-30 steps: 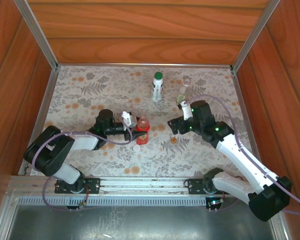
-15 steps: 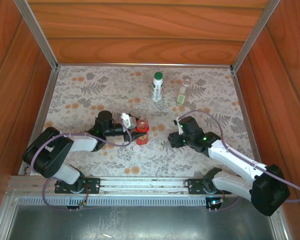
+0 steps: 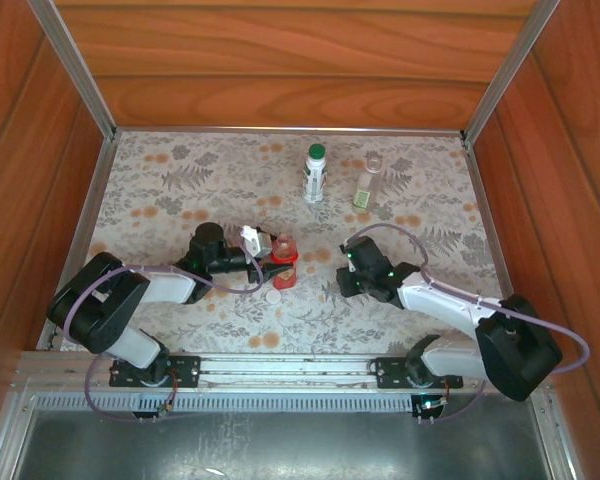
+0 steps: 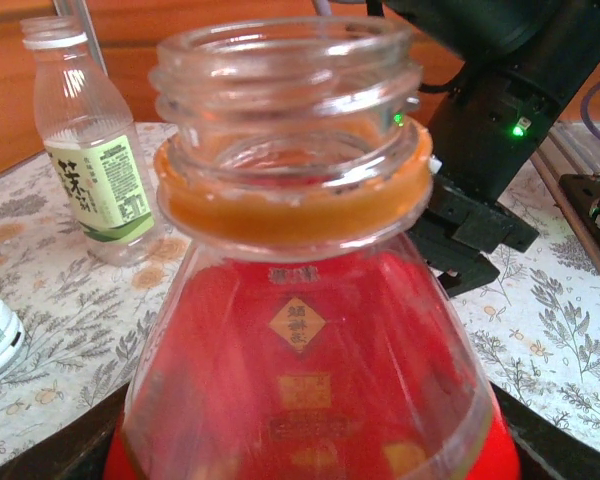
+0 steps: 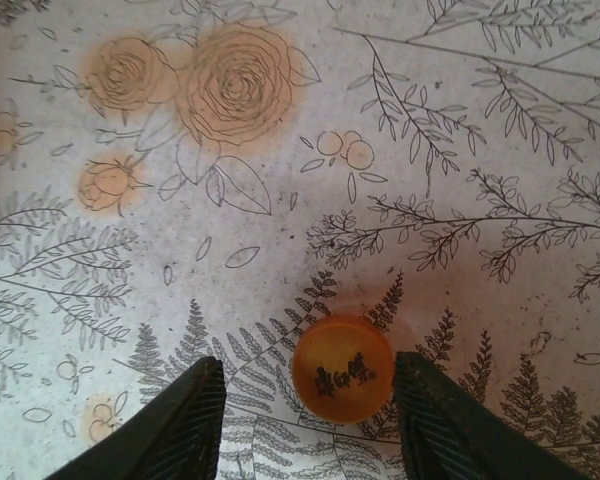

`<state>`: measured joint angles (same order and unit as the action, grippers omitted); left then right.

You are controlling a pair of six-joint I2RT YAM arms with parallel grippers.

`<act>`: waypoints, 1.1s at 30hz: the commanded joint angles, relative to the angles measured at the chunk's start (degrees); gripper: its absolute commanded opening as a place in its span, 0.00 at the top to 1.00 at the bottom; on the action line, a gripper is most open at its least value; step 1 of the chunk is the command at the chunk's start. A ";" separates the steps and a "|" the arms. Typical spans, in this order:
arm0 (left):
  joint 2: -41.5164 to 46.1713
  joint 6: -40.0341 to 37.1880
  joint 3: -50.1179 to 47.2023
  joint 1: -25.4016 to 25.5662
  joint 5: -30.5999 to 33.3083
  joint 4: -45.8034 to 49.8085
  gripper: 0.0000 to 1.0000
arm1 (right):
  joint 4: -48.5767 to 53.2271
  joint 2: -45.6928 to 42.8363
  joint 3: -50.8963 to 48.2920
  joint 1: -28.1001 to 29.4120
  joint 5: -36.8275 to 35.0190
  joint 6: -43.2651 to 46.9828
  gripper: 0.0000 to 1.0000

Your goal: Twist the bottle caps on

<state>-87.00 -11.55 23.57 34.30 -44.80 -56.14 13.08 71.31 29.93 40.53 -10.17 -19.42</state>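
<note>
Caps: three; bottles: three; left gripper clamps red bottle, right gripper gapes.

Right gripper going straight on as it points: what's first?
The orange cap, sitting between the right gripper's open fingers; the fingertips would likely land on the cloth beside it, though depth is unclear.

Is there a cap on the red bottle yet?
No, the red bottle has a bare, open threaded neck with nothing screwed onto it.
</note>
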 commanded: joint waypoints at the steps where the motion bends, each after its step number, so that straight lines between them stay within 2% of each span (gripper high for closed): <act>1: -0.67 0.39 -0.58 0.28 0.19 -0.71 0.36 | -1.50 1.65 -0.45 0.43 -2.46 -1.67 0.53; 11: -0.36 0.27 -0.96 0.30 0.48 -0.81 0.36 | -1.78 5.07 0.39 0.51 -2.40 -2.39 0.56; 19: -0.24 0.39 -0.94 0.25 0.53 -0.81 0.36 | -1.48 5.46 0.74 0.61 -2.57 -2.35 0.64; 33: -0.27 0.52 -0.94 0.29 0.66 -0.81 0.36 | -0.27 6.42 1.77 0.73 -3.01 -2.13 0.66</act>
<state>-87.00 -11.51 23.40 34.30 -44.62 -56.51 11.55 77.21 30.76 40.62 -12.08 -21.28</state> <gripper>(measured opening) 0.640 0.344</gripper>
